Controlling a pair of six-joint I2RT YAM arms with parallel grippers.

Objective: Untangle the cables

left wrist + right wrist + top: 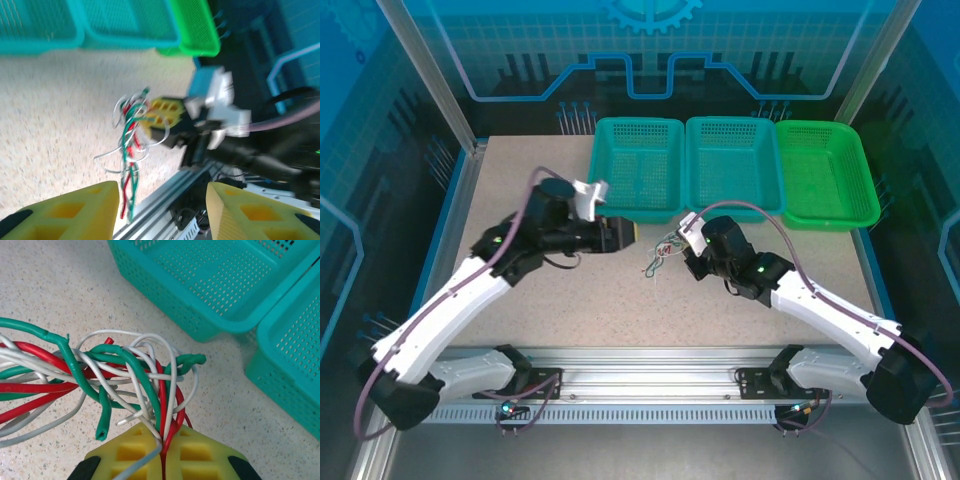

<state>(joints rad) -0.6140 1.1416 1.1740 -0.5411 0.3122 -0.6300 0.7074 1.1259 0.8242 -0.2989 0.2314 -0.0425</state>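
The right claw (162,437) is pressed shut on the cables (142,380). A red strand and a whitish one disappear between its yellow pads, so their clamped lengths are hidden. The rest of the red, whitish and green tangle fans out above the pads and runs off the left edge of that view, over the speckled table (60,285).

From above, the bundle (660,258) is a small knot at mid-table, too fine to sort strand from strand, with the right claw (685,243) touching it. The left claw (625,233) lies just beside it, pointing at it.

In the blurred left wrist view, the left claw (161,192) stands apart and holds nothing, with the cables (130,135) hanging beyond it. Three baskets, two teal (638,205) (732,205) and one green (825,218), line the far edge.
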